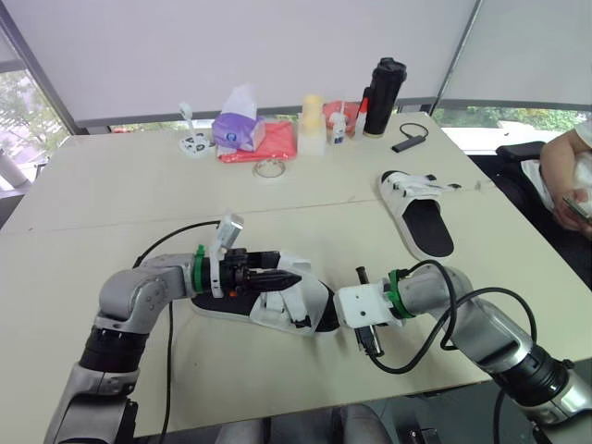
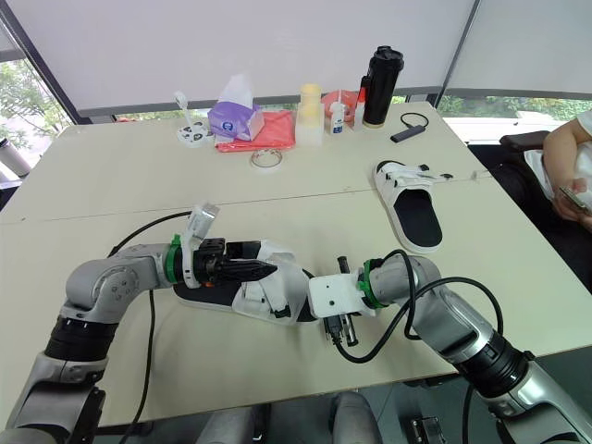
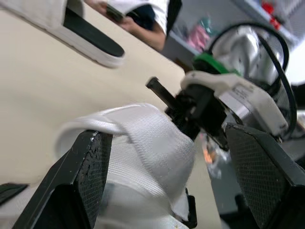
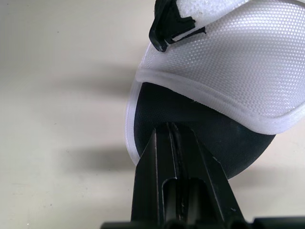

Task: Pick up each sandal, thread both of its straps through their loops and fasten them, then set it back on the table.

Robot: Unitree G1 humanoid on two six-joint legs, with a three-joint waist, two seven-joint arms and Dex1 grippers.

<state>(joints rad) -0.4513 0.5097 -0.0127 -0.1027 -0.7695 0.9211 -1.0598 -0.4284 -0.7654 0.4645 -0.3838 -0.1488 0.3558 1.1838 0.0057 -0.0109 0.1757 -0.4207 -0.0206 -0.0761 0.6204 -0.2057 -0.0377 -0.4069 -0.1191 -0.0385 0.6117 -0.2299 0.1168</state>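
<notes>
The near sandal (image 1: 298, 303) lies flat on the table (image 1: 111, 185), between the two grippers. The left gripper (image 1: 280, 276) reaches over it from the robot's left. The right gripper (image 4: 170, 136) meets its edge from the robot's right. We see a white textured upper (image 4: 238, 62) with a raised rim over a black footbed (image 4: 228, 143), and a black fitting (image 4: 167, 25) on the upper. One white woven strap (image 3: 155, 143) arches up loosely from the sandal.

In the left wrist view the left fingers (image 3: 90, 176) stand wide apart. The strap rises in the gap between them and lies close to one pad, but nothing is clamped. In the right wrist view the right fingers (image 4: 155, 167) are pressed together. Their tip rests on the footbed just under the upper's rim, and we see nothing held between them.

The far sandal (image 1: 421, 217) lies well apart, towards the table's right side.
</notes>
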